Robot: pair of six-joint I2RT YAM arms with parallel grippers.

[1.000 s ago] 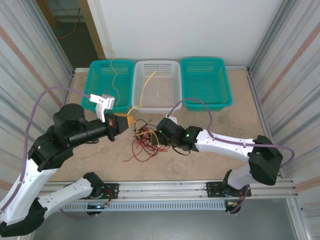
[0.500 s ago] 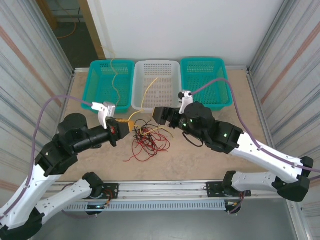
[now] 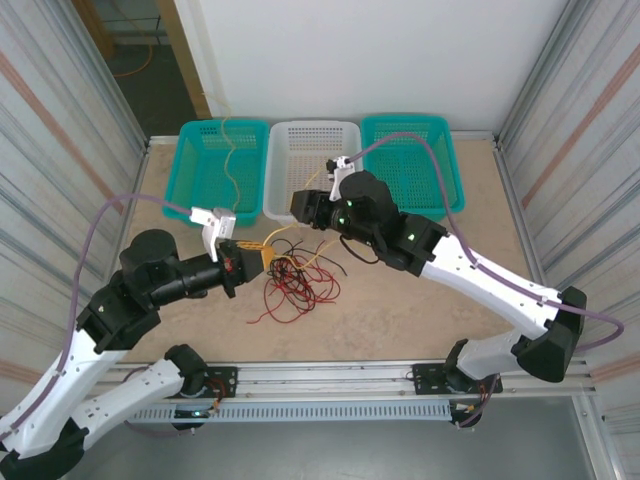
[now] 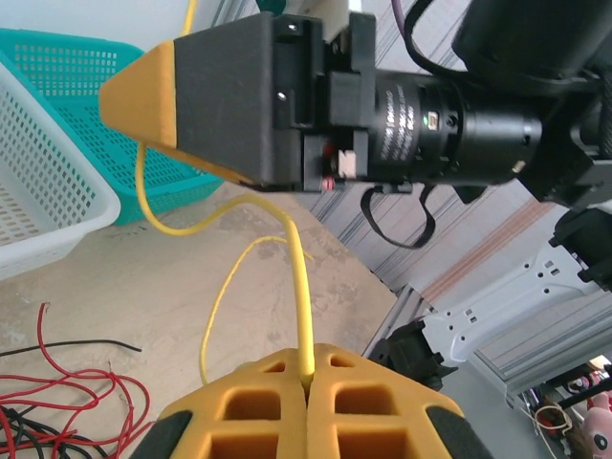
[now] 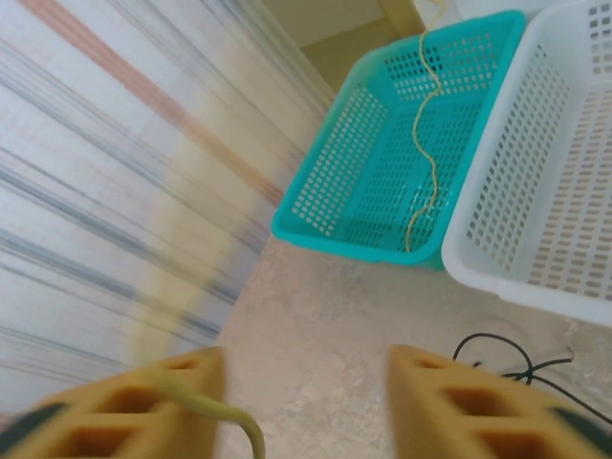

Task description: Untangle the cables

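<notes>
Yellow cable (image 4: pixel 305 306) sits pinched inside the left tool (image 4: pixel 306 379).

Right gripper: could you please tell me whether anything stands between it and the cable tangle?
Nothing solid. The right gripper hangs open by the white basket's near rim, the tangle lies on the table; only the yellow cable pinched in the left gripper runs between them.

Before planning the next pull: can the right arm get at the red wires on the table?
Probably yes. The right fingers hang open just behind the red wires, only loose black wires and the yellow cable between. The left fingers, shut on a yellow wire, sit beside the pile.
</notes>
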